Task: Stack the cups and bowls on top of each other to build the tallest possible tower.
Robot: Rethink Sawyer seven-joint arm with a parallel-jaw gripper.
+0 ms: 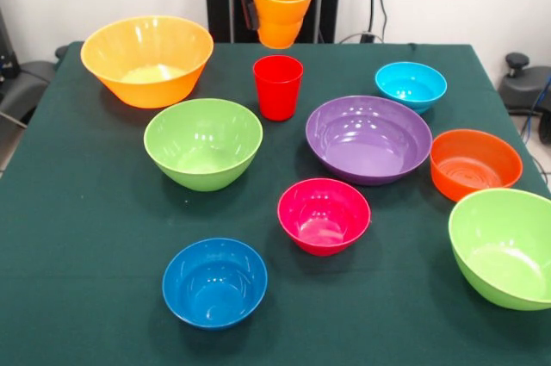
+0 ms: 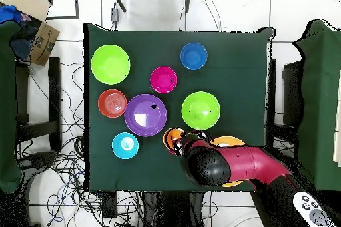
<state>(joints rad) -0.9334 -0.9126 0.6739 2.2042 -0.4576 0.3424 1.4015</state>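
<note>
My gripper (image 1: 261, 0) is shut on the rim of an orange cup (image 1: 281, 9) and holds it tilted in the air, just behind and above the red cup (image 1: 277, 86), which stands upright on the table. In the overhead view the orange cup (image 2: 173, 138) shows at the end of the arm (image 2: 213, 164); the red cup is hidden there. The bowls stand apart, open side up: large yellow-orange (image 1: 146, 60), lime green (image 1: 203, 142), purple (image 1: 368, 138), light blue (image 1: 411, 84), orange (image 1: 475, 164), a second lime green (image 1: 508, 245), pink (image 1: 324, 215), dark blue (image 1: 214, 282).
The table has a dark green cloth (image 1: 103, 237). The red cup stands between the yellow-orange bowl and the light blue bowl, with the lime green and purple bowls close in front of it. A cardboard box (image 2: 36, 21) sits off the table.
</note>
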